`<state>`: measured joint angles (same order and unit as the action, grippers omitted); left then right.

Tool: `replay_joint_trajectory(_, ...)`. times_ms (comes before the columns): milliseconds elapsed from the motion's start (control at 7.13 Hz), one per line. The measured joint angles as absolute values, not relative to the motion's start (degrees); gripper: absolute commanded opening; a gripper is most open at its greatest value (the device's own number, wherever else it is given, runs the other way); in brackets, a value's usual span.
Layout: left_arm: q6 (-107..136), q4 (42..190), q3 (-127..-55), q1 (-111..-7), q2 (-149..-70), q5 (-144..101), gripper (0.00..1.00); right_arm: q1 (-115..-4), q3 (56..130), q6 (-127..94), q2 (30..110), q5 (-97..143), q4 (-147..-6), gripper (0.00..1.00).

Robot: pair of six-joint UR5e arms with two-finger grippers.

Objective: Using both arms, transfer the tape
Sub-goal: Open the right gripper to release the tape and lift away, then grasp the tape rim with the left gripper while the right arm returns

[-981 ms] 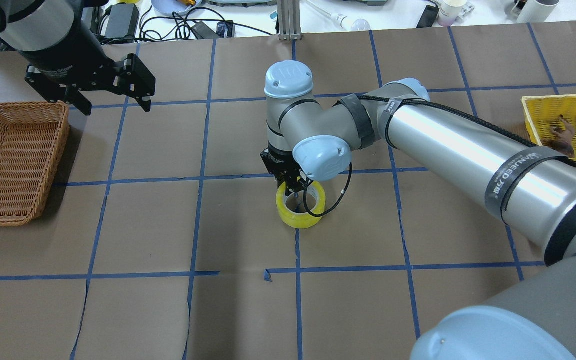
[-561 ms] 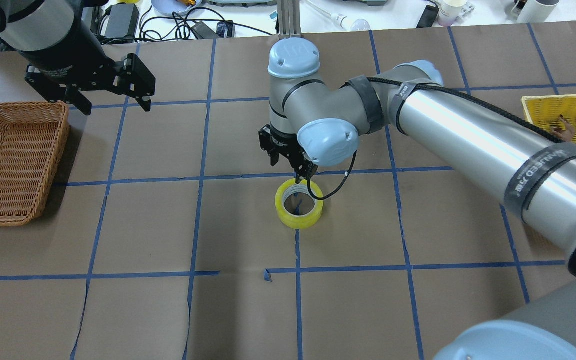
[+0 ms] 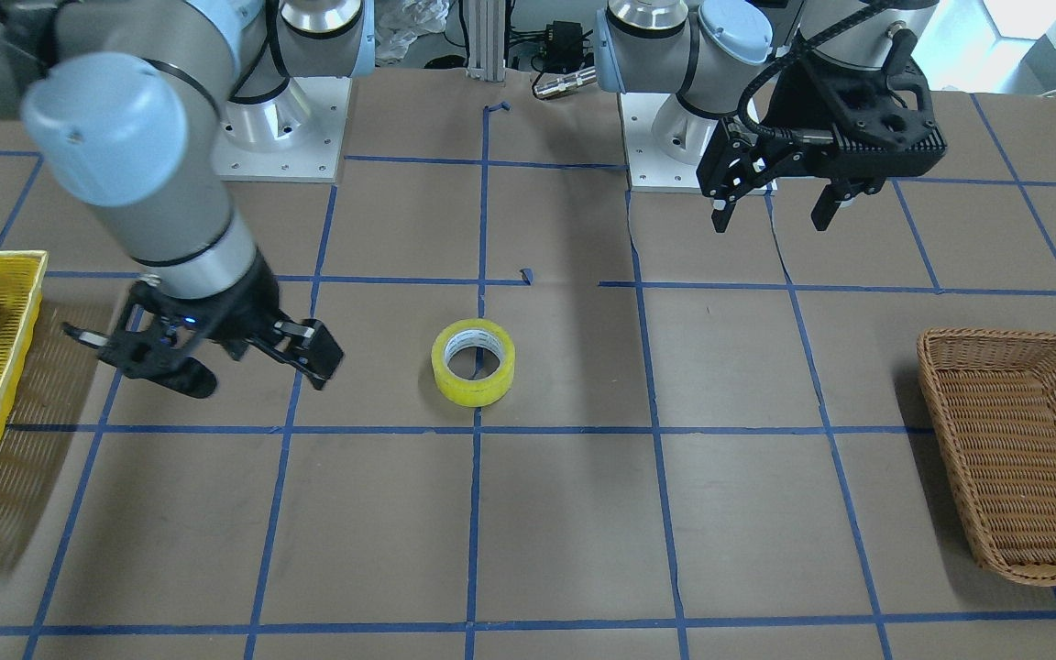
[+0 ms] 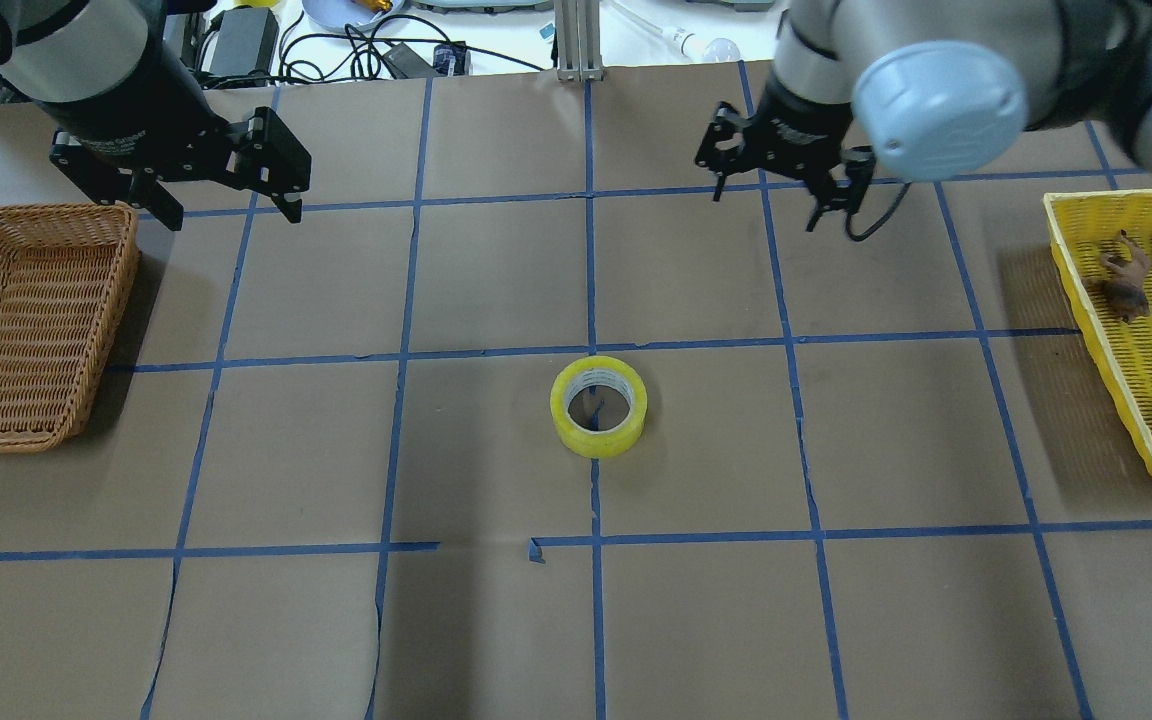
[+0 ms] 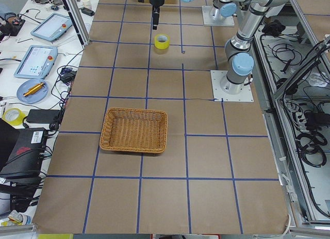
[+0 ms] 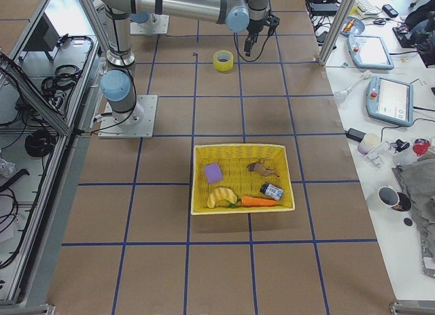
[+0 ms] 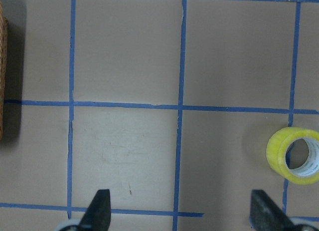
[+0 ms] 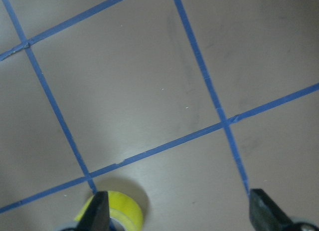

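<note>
Tape (image 4: 598, 443) lies flat on the table (image 4: 336, 300) at mid-frame in the overhead view, hole facing up, astride a blue grid line. Both grippers hang spread and empty. The right gripper (image 4: 768, 207), upper right, is nearer. The left gripper (image 4: 234, 215), upper left beside the wicker basket (image 4: 46, 208), has the tape well down-right of its fingers.

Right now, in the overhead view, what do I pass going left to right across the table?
wicker basket → left tool, open → tape roll → right tool, open → yellow tray. The items inside the tray overlap it, so they are left out.
</note>
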<state>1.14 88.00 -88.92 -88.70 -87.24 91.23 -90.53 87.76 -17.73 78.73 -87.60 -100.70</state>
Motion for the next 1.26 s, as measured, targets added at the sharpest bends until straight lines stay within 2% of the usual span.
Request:
replay_joint_trajectory(421, 3.06, 84.83, -90.72, -92.68, -90.03, 90.20, 1.00, -85.86, 88.19, -2.73, 86.31, -93.97, -91.28, 1.00)
replay_joint_trajectory(981, 11.57, 61.63, -105.16, -105.69, -100.55, 89.86, 1.00, -85.84, 87.74, -1.93, 87.81, -88.72, -85.09, 1.00)
replay_joint_trajectory(1262, 14.03, 56.47, -106.97, -108.61, -105.41, 89.52, 1.00, -85.86, 87.90, -1.32, 87.88, -86.53, -85.00, 1.00)
